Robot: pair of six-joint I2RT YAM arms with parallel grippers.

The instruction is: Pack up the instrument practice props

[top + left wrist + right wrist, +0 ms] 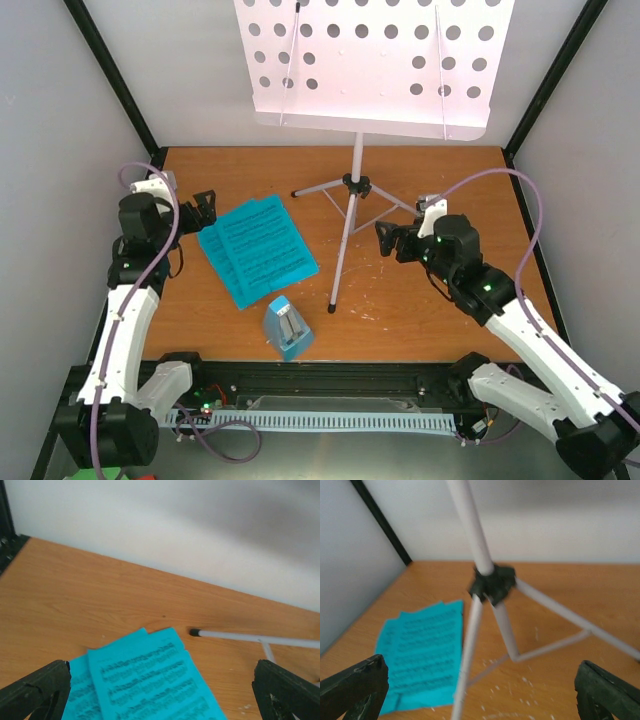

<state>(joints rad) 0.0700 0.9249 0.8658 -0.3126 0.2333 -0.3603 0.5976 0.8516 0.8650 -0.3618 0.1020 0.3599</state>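
Note:
Bright-blue sheet-music pages [257, 251] lie flat on the wooden table, left of centre; they also show in the left wrist view [150, 680] and the right wrist view [422, 652]. The light-blue metronome [287, 329] stands near the front edge. The grey tripod music stand [352, 215] stands at the middle back, its perforated desk [370, 65] high up. My left gripper [205, 208] is open and empty, just left of the pages. My right gripper [390, 240] is open and empty, right of the stand's legs [492, 625].
Grey walls with black frame posts [115, 85] close in the table [440, 320] on three sides. A stand leg tip [195, 632] rests near the pages' far corner. White specks dot the wood near the stand.

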